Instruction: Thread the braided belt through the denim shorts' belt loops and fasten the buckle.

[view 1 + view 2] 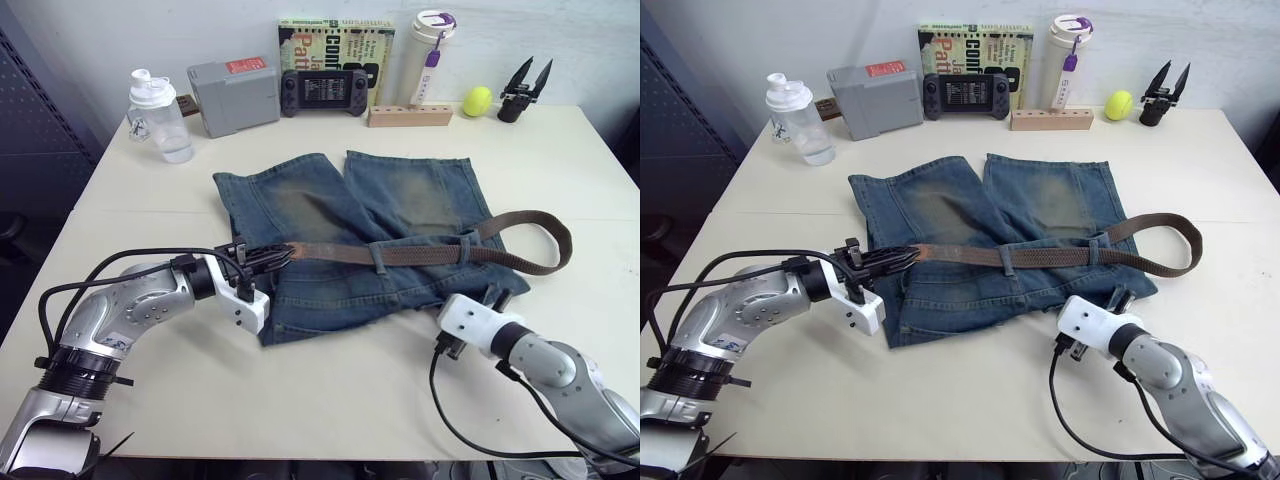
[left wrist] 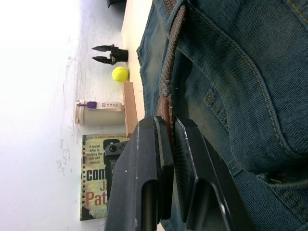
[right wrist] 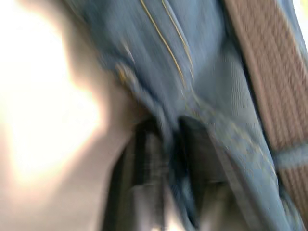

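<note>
The denim shorts (image 1: pixel 400 200) lie flat mid-table, waistband toward me. The braided belt (image 1: pixel 420 255) runs along the waistband under two belt loops (image 1: pixel 378 258) (image 1: pixel 465 245), then curls in a loose bend (image 1: pixel 560 245) off the shorts' right side. My left gripper (image 1: pixel 278 255) is shut on the belt's brown leather end at the waistband's left; the left wrist view shows that end (image 2: pixel 165 108) squeezed between the fingers (image 2: pixel 149 159). My right gripper (image 1: pixel 497 296) is at the waistband's right corner, closing on the denim edge (image 3: pixel 171 139). I cannot make out the buckle.
Along the back edge stand a clear bottle (image 1: pixel 160 118), grey box (image 1: pixel 233 95), game controller (image 1: pixel 322 92), book (image 1: pixel 335 45), wooden block (image 1: pixel 410 115), white tumbler (image 1: pixel 428 55), yellow ball (image 1: pixel 477 100) and a black spare gripper (image 1: pixel 522 92).
</note>
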Robot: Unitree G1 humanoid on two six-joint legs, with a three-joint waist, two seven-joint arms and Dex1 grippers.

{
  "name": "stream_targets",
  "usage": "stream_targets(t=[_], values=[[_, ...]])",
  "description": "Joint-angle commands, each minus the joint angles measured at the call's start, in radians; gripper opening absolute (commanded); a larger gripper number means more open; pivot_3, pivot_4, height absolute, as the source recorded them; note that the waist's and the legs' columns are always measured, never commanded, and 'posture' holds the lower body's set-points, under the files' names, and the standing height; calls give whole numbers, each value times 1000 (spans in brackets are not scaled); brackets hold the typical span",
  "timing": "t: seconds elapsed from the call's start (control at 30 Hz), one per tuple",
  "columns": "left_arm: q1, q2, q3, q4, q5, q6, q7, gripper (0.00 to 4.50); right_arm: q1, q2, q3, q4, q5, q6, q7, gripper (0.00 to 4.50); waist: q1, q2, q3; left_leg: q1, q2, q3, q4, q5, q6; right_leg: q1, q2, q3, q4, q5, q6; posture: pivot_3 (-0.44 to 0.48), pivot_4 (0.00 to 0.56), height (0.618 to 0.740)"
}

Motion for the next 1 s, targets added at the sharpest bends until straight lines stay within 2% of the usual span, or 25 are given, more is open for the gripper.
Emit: stream_targets(t=[0.03, 0.2, 0.43, 0.53, 0.7, 0.8, 0.83, 0.87, 0.9, 0.97, 1.0], values=[[-13, -5, 13, -34, -24, -8, 7, 0, 17, -31, -139, 96, -64, 49, -42, 49, 3, 0, 0, 0, 0, 0, 0, 0, 0, 0, 0, 0, 0, 0, 0, 0, 150, 731], [-11, -4, 5, -32, -39, -36, 0, 0, 15, -68, -235, 208, -105, 47, -67, 49, 9, 0, 0, -1, -1, 1, 0, 0, 0, 0, -1, 0, 0, 0, 0, 0, 150, 731], [-5, -9, -15, -41, -88, -73, -30, 0, -32, -52, -243, 272, -142, 79, -77, 49, 0, 2, 1, -1, 0, 2, 0, 0, 0, 0, 0, -1, 0, 0, 0, 0, 150, 731], [-1, -11, -25, -46, -110, -83, -42, 0, -27, -42, -223, 250, -142, 69, -58, 49, 1, 2, 1, -1, 0, 2, 0, 0, 0, 0, 0, -1, 0, 0, 0, 0, 150, 731], [-7, -21, -30, -38, -121, -92, -56, 0, -12, 16, -304, 95, -30, 135, 17, 49, -1, 2, 1, -1, 0, 2, 0, 0, 0, 0, 0, -1, 0, 0, 0, 0, 150, 731], [-11, -26, -33, -33, -122, -96, -60, 0, -18, 27, -360, 11, 8, 236, 59, 1001, -2, 2, 1, -1, 0, 1, 0, 0, 0, 0, 0, -1, 0, 0, 0, 0, 150, 731], [-13, -28, -34, -30, -123, -99, -61, 0, -20, 25, -378, -11, 26, 280, 80, 1788, -1, 2, 1, -1, 0, 1, 0, 0, 0, 0, 0, -1, 0, 0, 0, 0, 150, 731], [-15, -31, -36, -28, -122, -101, -62, 0, -25, 19, -403, -30, 42, 317, 99, 2299, -1, 2, 1, 0, 0, 1, 0, 0, 0, 0, 1, -1, 0, 0, 0, 0, 150, 731], [-17, -34, -37, -26, -122, -103, -63, 0, -29, 9, -428, -48, 65, 355, 124, 2496, -1, 2, 1, -1, 0, 1, 0, 0, 0, 0, 1, -1, 0, 0, 0, 0, 150, 731], [-25, -40, -40, -18, -120, -107, -64, 0, -41, -45, -501, -78, 119, 424, 207, 3571, 0, 3, 1, -1, 0, 1, 0, 0, 0, 0, 0, 0, 0, 0, 0, 0, 150, 731], [-28, -43, -40, -14, -119, -109, -64, 0, -44, -74, -534, -90, 148, 454, 252, 3872, 0, 3, 1, -1, 0, 1, 0, 0, 0, 0, 0, 0, 0, 0, 0, 0, 150, 731]])
